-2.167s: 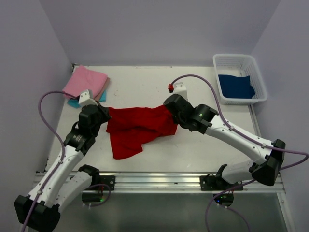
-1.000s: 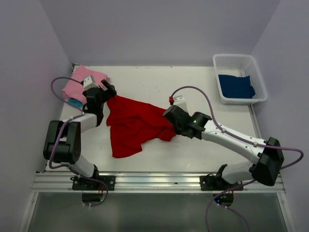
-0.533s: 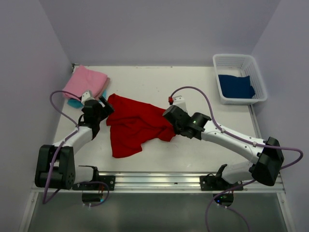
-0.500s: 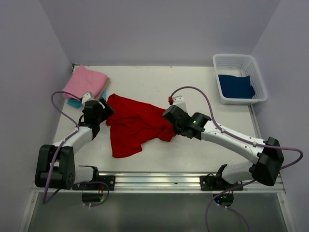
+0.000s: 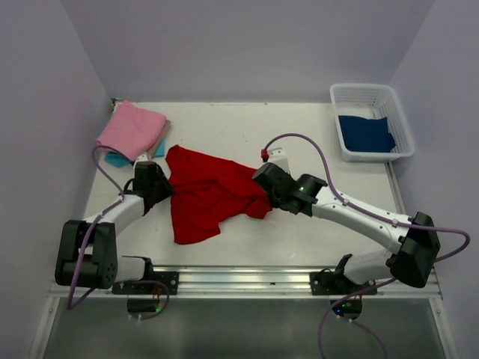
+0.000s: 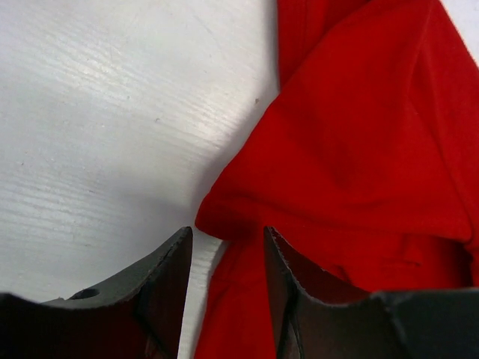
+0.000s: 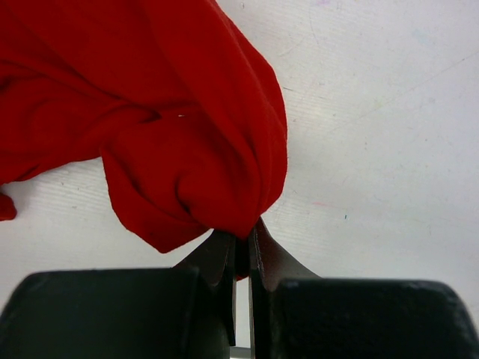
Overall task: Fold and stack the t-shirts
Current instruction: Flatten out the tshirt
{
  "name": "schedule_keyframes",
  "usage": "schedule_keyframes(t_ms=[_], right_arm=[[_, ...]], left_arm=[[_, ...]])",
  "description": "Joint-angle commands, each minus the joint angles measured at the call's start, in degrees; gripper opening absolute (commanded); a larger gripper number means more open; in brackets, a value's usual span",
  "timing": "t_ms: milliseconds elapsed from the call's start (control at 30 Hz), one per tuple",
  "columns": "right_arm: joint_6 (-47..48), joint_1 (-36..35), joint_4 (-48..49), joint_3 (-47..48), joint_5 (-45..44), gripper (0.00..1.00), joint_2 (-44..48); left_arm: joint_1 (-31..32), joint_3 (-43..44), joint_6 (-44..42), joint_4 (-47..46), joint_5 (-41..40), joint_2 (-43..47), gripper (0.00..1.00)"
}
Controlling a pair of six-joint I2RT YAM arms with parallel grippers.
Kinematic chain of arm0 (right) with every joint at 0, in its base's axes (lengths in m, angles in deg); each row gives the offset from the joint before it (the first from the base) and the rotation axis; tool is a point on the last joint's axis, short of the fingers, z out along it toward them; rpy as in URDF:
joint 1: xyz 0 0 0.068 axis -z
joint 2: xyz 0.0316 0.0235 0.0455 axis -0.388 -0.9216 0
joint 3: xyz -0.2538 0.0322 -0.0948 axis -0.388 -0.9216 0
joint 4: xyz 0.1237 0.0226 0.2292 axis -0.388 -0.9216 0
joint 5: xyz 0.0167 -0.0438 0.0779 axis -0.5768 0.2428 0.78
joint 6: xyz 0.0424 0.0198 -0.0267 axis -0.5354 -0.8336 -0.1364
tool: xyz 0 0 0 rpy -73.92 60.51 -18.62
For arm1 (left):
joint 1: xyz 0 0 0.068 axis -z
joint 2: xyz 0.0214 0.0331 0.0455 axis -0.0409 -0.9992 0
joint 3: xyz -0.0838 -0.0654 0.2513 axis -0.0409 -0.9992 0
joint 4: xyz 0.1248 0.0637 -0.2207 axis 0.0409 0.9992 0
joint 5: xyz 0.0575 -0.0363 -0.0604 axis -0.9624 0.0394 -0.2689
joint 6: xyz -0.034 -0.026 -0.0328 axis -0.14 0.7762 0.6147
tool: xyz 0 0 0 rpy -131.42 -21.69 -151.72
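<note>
From above, the red t-shirt (image 5: 209, 196) is lying crumpled in the middle of the white table (image 5: 224, 127). The left pincer (image 5: 166, 187) is sitting at its left edge. The right pincer (image 5: 263, 191) is sitting at its right edge. A pink t-shirt (image 5: 131, 129) is lying folded in the far left corner, on top of a turquoise t-shirt (image 5: 116, 159). A dark blue t-shirt (image 5: 365, 133) is lying in the white basket (image 5: 397, 112) at the far right.

In the left wrist view, the left pincer (image 6: 227, 233) is standing a little way apart, with a narrow gap. A fold of the red t-shirt (image 6: 359, 149) is lying just at its tips, and some red cloth is showing in the gap. The bare table (image 6: 97, 112) is showing on the left.

In the right wrist view, the right pincer (image 7: 242, 238) is pinching tight on a bunched corner of the red t-shirt (image 7: 172, 112). The table (image 7: 374, 112) is showing on the right.
</note>
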Motion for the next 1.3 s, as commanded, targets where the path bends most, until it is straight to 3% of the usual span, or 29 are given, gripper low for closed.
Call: schedule_keyframes(t_ms=[0,267,367,400,467,500,600,700,833,1033,1233,1267], right_arm=[[-0.26,0.21,1.95,-0.24,-0.90,0.00,0.46],[-0.35,0.21,2.30,-0.07,-0.64,0.00,-0.16],[-0.44,0.21,2.04,-0.15,-0.73,0.00,0.02],[-0.44,0.12,2.04,-0.15,-0.64,0.00,0.02],[-0.53,0.12,1.95,-0.24,-0.73,0.00,0.19],[-0.53,0.21,1.86,-0.24,-0.73,0.00,0.11],[-0.53,0.21,1.51,-0.42,-0.99,0.00,0.46],[-0.44,0.21,1.51,-0.77,-1.34,0.00,0.72],[-0.88,0.21,1.51,-1.12,-1.87,0.00,0.37],[-1.58,0.65,2.39,-2.17,-1.87,0.00,-1.56],[-2.72,1.35,2.92,-2.35,-1.43,0.00,-4.54],[-2.90,1.53,3.09,-2.35,-1.26,0.09,-4.90]], left_arm=[[-0.01,1.19,-1.99,2.42,-0.25,-0.91,0.46],[-0.01,-2.50,-1.56,-5.57,1.50,-4.86,0.43],[-0.01,-3.21,-1.55,-9.43,2.29,-6.97,0.33],[-0.01,-3.47,-1.55,-10.92,2.47,-7.42,0.23],[-0.01,-3.73,-1.64,-12.95,2.82,-8.65,0.13],[-0.01,-3.74,-1.56,-14.09,2.56,-8.91,0.02],[-0.01,-2.95,-1.55,-14.02,3.26,-9.18,0.00],[-0.01,-1.89,-1.64,-10.87,4.05,-5.24,0.00],[0.16,1.18,-1.64,-2.87,5.55,9.22,0.00],[0.43,14.70,-2.96,13.65,2.93,26.48,0.00],[0.43,27.79,-3.66,23.16,3.26,32.12,0.00],[0.43,29.04,-3.66,24.03,3.52,32.30,0.00]])
